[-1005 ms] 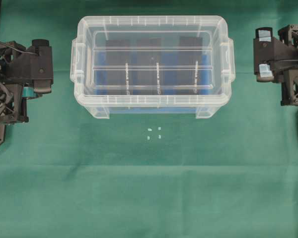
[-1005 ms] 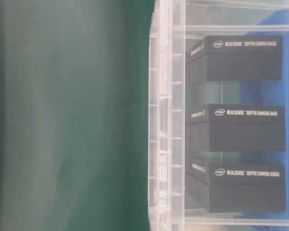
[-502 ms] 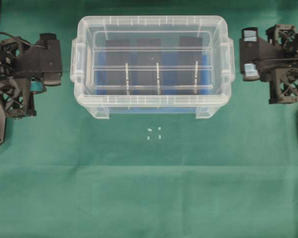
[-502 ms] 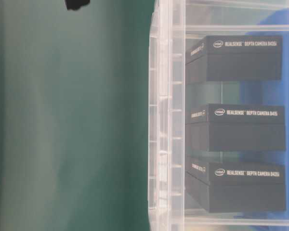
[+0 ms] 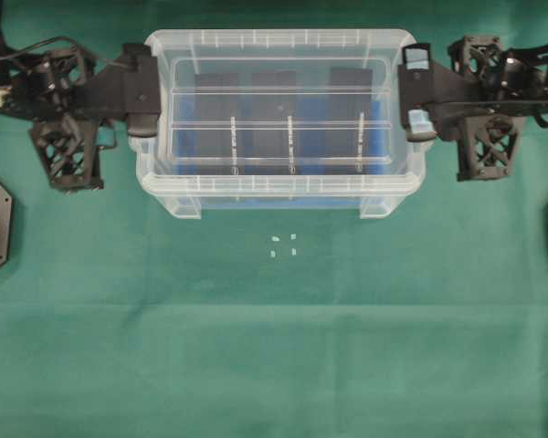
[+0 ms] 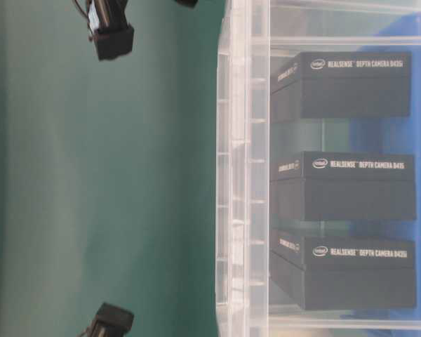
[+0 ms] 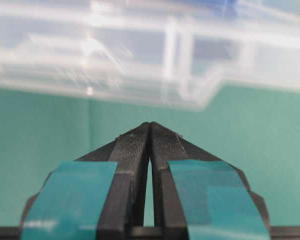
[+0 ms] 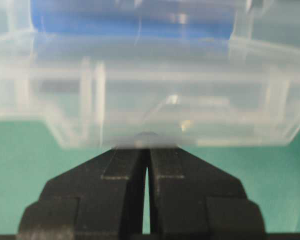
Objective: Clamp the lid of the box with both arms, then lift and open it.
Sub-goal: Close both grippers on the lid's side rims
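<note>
- Box (image 5: pixel 279 196): deep clear tub, standing on the green tabletop (image 5: pixel 274 347) toward its far edge; a blue insert (image 5: pixel 184 137) lines the inside
- Lid (image 5: pixel 279 41): flat clear panel with long ribs, seated on the box rim, covering the whole opening
- Black blocks (image 6: pixel 344 84): three, in a row inside the box; white lettering legible in the table-level view
- Left hand (image 7: pixel 150 131): fingers pressed together at the tips, only a thin slit further back; teal tape (image 7: pixel 70 195) on both fingers; holds nothing; tips point at the blurred box end, just short of it; in the overhead view it sits at the left end of the box (image 5: pixel 142 87), over the side handle
- Right hand (image 8: pixel 145 150): fingers together with a hairline gap, holding nothing; tips right at the underside of the clear box handle; in the overhead view it reaches the right end (image 5: pixel 416 91), pale blue tape visible
- Small white specks (image 5: pixel 283 245): cluster on the tabletop in front of the box
</note>
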Motion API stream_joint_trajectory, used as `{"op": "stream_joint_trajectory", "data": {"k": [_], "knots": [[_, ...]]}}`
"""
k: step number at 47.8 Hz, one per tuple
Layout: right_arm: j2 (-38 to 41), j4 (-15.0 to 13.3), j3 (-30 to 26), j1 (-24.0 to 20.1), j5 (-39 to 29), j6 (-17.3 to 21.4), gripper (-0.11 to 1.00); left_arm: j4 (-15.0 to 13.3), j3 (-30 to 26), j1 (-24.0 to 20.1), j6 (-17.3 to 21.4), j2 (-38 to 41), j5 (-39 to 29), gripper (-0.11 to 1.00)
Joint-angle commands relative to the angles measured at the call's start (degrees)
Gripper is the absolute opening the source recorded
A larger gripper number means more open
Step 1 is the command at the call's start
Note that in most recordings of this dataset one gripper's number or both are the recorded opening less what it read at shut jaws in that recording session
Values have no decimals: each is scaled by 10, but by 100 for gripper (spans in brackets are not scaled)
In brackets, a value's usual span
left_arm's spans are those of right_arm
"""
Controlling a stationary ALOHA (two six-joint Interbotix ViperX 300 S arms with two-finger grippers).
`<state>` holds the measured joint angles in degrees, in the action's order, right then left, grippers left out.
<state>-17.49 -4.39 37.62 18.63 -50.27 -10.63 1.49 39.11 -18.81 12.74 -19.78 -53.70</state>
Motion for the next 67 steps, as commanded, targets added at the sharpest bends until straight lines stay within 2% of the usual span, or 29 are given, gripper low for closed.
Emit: {"op": "stream_joint_trajectory", "data": {"k": [1, 15, 67], "knots": [[4, -1, -24, 2, 5, -4, 0, 2, -22, -10, 9, 7, 7, 2], [20, 0, -41, 1, 18, -11, 0, 0, -41, -11, 46, 38, 18, 2], [18, 3, -69, -7, 7, -9, 0, -2, -42, -5, 46, 23, 5, 2]]}}
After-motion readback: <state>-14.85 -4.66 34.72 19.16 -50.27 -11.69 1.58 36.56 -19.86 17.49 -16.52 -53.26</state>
